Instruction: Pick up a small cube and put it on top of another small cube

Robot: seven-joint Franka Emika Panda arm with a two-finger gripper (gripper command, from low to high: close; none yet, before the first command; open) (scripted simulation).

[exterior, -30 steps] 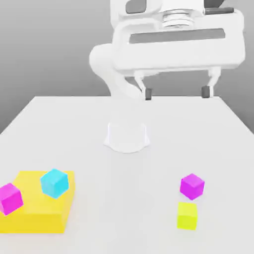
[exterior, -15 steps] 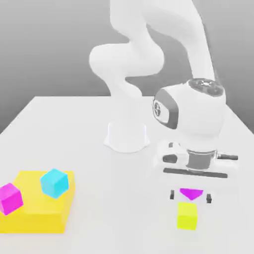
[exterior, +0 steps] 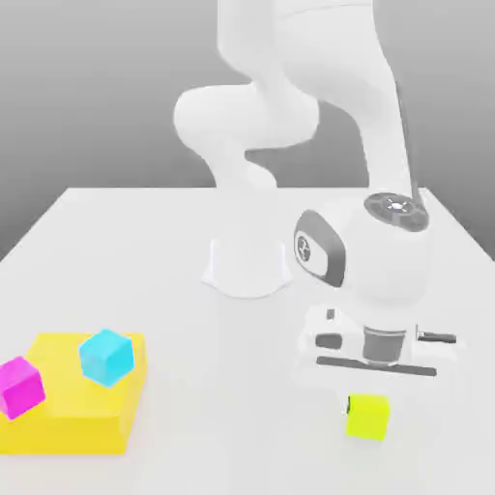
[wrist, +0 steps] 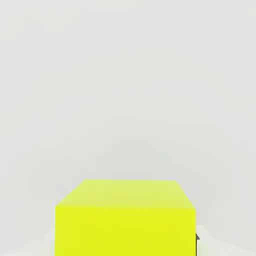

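Observer: Status check. What is your hand doing?

Arm: My gripper point(exterior: 367, 404) is sitting low over the white table point(exterior: 145, 251), on the exterior view's right. The jaws are closing right in on the small lime yellow-green cube point(exterior: 367, 416). In the hand view that cube point(wrist: 125, 220) is sitting close up in front of the camera, so I am reading this as a grip on it. The cube is looking level with the table and not yet lifted.

Observer: And the target?

Arm: The small hot-pink magenta cube point(exterior: 19, 387) is waiting well apart from me, on the exterior view's left. It is resting on the near corner of the big flat yellow block point(exterior: 82, 411). A small cyan cube point(exterior: 104, 356) is sitting on top of that block, near the pink one.

Observer: Progress?

Arm: I am judging the grasp as made, early in the job. The lift, the carry across the table, the lining up over the pink cube and the release are all remaining. The cyan neighbour is crowding the drop spot, so I am expecting a careful approach there.
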